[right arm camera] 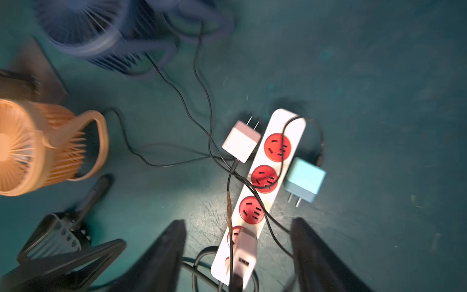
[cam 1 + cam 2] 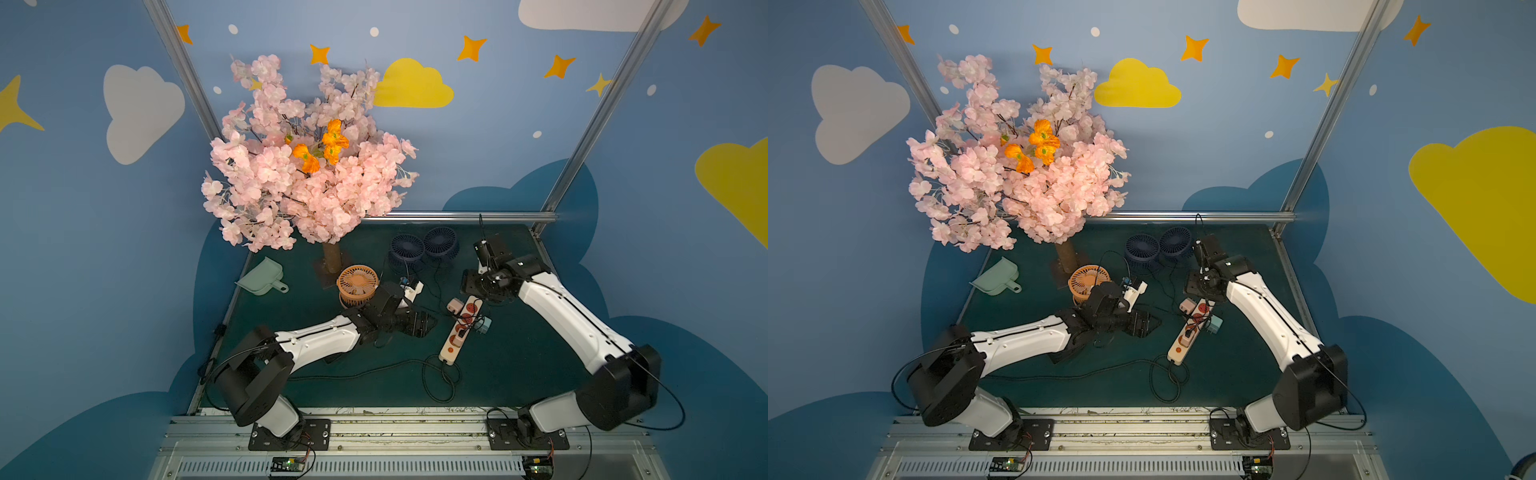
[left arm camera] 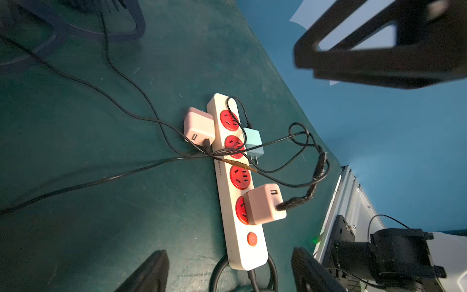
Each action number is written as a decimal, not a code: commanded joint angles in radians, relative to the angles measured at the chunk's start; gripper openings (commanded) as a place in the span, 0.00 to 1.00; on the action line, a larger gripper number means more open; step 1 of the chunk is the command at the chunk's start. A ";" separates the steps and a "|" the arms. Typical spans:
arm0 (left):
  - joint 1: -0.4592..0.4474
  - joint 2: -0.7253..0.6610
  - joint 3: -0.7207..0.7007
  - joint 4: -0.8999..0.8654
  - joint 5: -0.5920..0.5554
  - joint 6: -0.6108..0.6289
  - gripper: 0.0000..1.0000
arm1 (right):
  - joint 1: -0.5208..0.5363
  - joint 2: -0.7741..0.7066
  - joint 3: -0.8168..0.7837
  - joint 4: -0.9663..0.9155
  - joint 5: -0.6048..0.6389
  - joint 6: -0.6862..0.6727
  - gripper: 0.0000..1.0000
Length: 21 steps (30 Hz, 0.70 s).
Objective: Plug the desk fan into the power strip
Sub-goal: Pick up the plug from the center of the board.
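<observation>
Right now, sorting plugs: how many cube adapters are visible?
3: a pink adapter loose beside the cream power strip; a pale blue adapter loose on its other side; a second pink adapter plugged in nearest the orange button.

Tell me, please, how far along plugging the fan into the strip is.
Done: one pink adapter sits in the power strip socket nearest the button. In hand: nothing; left gripper and right gripper are open, empty. Remaining: a second pink adapter and a teal adapter lie unplugged beside it.

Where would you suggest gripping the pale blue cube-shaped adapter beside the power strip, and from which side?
Probably grip the pale blue adapter across its flat side faces, descending from above: it lies flat, prongs level along the cream power strip, so those stay free.
</observation>
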 commanded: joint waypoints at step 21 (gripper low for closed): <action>0.038 -0.126 -0.110 -0.021 -0.040 0.025 0.81 | 0.065 0.326 0.014 0.112 0.043 0.491 0.69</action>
